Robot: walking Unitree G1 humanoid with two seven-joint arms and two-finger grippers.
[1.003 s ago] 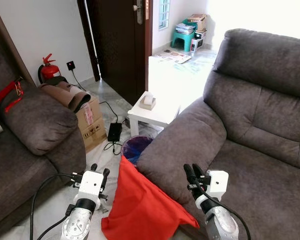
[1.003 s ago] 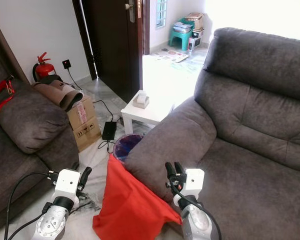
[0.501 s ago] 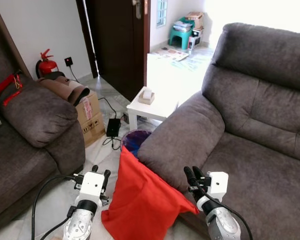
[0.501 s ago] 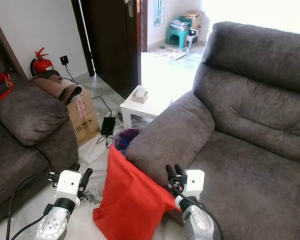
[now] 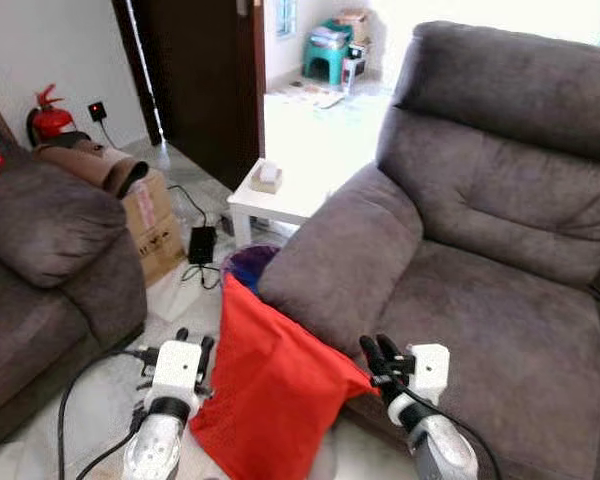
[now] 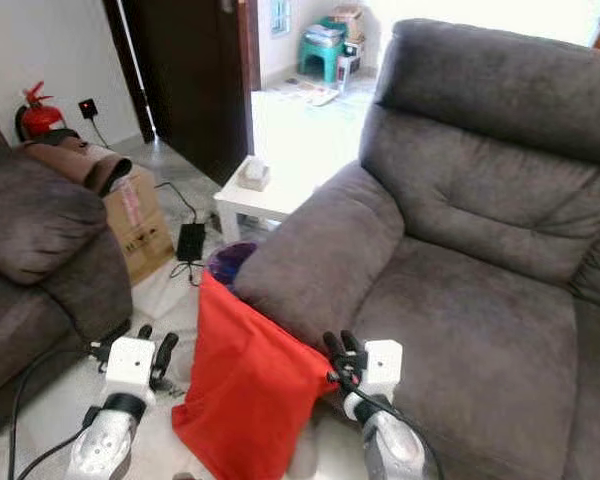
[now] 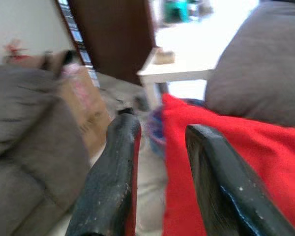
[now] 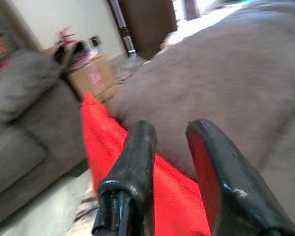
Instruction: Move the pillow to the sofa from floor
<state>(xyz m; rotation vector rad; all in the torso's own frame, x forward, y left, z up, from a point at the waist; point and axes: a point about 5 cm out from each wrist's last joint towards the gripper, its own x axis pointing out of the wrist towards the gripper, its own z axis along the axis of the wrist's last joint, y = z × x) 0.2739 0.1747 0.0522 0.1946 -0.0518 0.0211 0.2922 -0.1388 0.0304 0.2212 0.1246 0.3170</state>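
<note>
- On the floor [image 5: 100, 400], against the front of the sofa's [image 5: 500, 300] left armrest [image 5: 330, 270], you have the red pillow [image 5: 270, 390] standing on edge. Its back leans on the armrest face, which is why it stays up rather than lying flat.
- Its long axis runs steeply from a top corner near the armrest's front edge, just beside the bin [image 5: 242, 262], down to a lower corner on the floor close to you. A side corner pokes toward the sofa base near your right gripper.
- Your left gripper [image 5: 193, 345] sits low over the floor, just beside the pillow's left edge. Its fingers [image 7: 113, 182] stand a little apart with nothing between them; the wrist view shows red cloth beside the inner finger, and I can't tell whether it touches.
- Your right gripper [image 5: 380, 352] hangs just beside the pillow's right corner, in front of the seat's front edge. Its fingers [image 8: 137, 172] are likewise parted and empty.
- Judgement: the two grippers flank the pillow so you can pinch it from both sides; the seat cushion lies up and to the right, so the lift goes that way.
- Soft cloth will sag; a grip near the upper edge would likely hold better.
</note>
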